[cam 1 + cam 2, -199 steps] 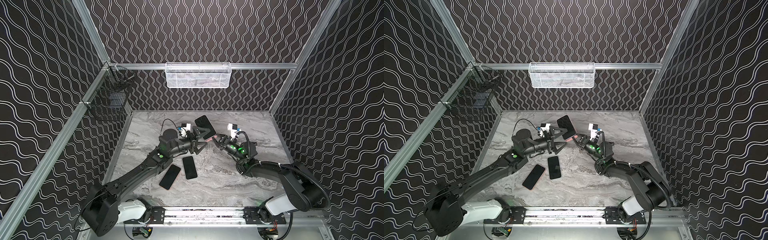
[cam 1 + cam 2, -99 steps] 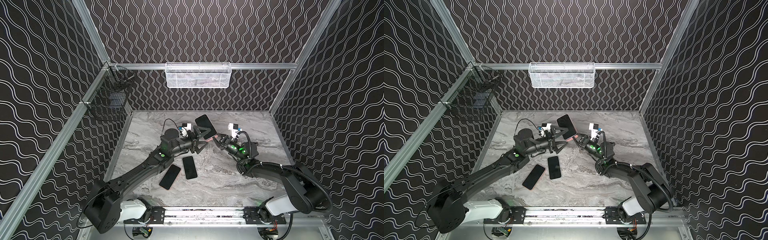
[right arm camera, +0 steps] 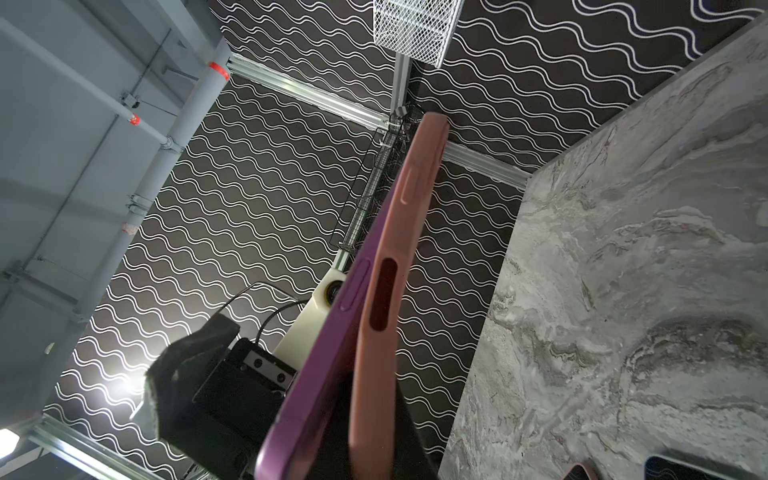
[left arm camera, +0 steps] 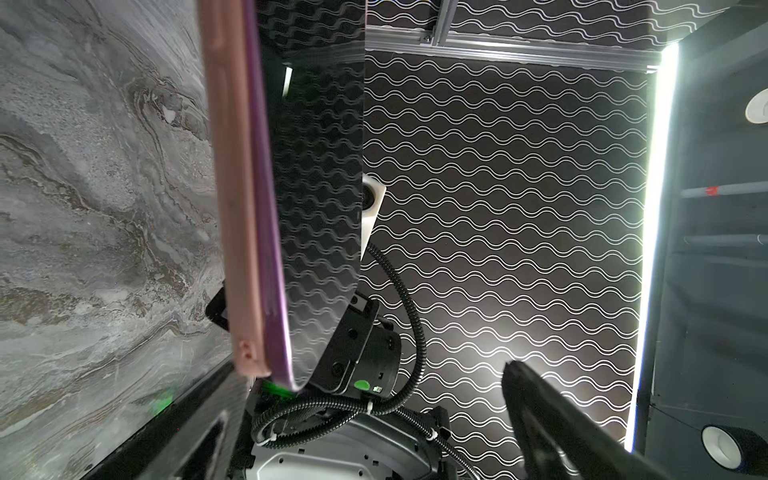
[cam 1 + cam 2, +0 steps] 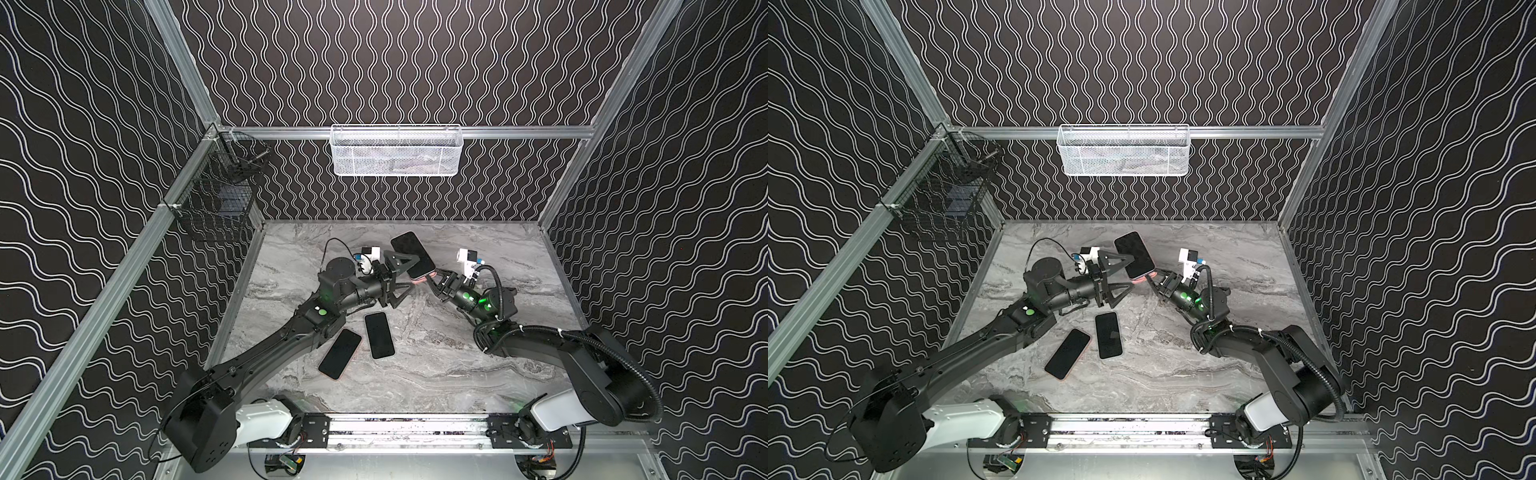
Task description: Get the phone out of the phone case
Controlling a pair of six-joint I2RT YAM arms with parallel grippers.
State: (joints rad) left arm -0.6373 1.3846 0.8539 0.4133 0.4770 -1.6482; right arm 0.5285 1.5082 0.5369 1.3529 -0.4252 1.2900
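Marbled grey desk (image 5: 457,365); your right pincer (image 5: 431,278) pinches the pink silicone phone case (image 3: 376,374), purple phone (image 3: 316,374) partly out; left pincer (image 5: 411,273) spread wide.

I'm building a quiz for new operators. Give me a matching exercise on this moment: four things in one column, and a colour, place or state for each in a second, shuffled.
Things:
1 left gripper
2 right gripper
3 phone case
4 white basket

Descriptions:
A hangs on the back rail
B pink
C open
D shut on the phone case

Pairs: 1-C, 2-D, 3-B, 4-A
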